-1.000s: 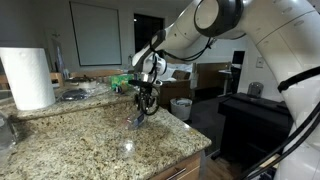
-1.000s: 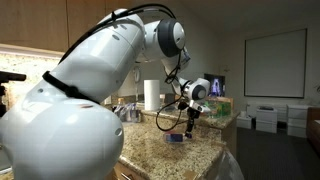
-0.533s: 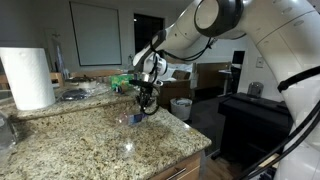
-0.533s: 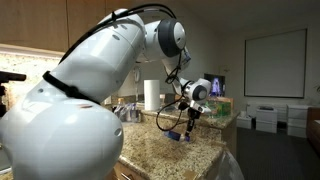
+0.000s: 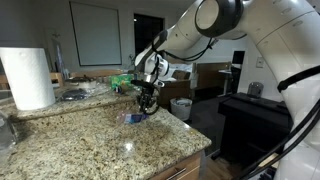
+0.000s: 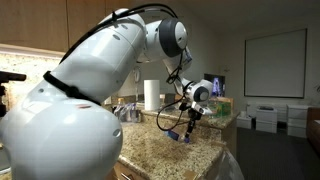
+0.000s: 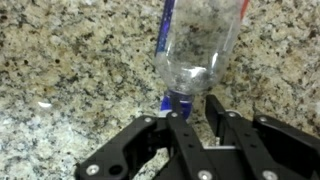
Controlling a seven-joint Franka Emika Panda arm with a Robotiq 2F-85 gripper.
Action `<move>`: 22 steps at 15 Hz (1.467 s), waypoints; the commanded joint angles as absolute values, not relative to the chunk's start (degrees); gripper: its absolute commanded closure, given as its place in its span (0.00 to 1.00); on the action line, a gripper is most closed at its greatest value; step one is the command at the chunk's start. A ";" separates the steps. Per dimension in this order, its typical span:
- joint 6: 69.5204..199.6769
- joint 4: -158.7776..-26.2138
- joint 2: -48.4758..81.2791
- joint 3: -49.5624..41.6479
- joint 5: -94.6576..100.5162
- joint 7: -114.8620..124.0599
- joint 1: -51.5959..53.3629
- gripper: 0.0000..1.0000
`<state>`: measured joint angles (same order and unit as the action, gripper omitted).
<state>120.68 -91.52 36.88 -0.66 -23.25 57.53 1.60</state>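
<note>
Granite countertop (image 5: 95,140) runs across the kitchen foreground, with a paper towel roll (image 5: 27,78) standing at its far end. I have the gripper (image 7: 197,112) with its jaws partly open beside the blue-capped neck of a clear plastic bottle (image 7: 195,45), low over the stone. Only the wrist view shows granite through the bottle's wall. In both exterior views the bottle is a small bluish blur below the gripper, and I cannot tell whether it touches the counter.

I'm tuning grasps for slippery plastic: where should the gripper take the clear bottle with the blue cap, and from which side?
Take the blue cap and neck, coming down from above, across the clear bottle. Its body is wide, round and smooth; the neck is narrow enough for the gripper, which is partly open beside it here.
</note>
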 commanded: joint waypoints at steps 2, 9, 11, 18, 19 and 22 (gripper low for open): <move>120.77 -93.95 35.25 0.48 -25.22 55.31 0.62 0.31; 119.08 -94.91 32.66 -0.07 -24.07 56.75 1.07 0.00; 119.24 -95.91 30.83 -0.45 -23.43 56.91 1.39 0.00; 118.34 -101.62 20.94 -0.03 -16.65 46.99 2.98 0.00; 117.64 -102.39 19.53 0.10 -15.68 45.02 3.27 0.00; 115.02 -103.78 17.07 0.43 -13.87 37.48 3.27 0.00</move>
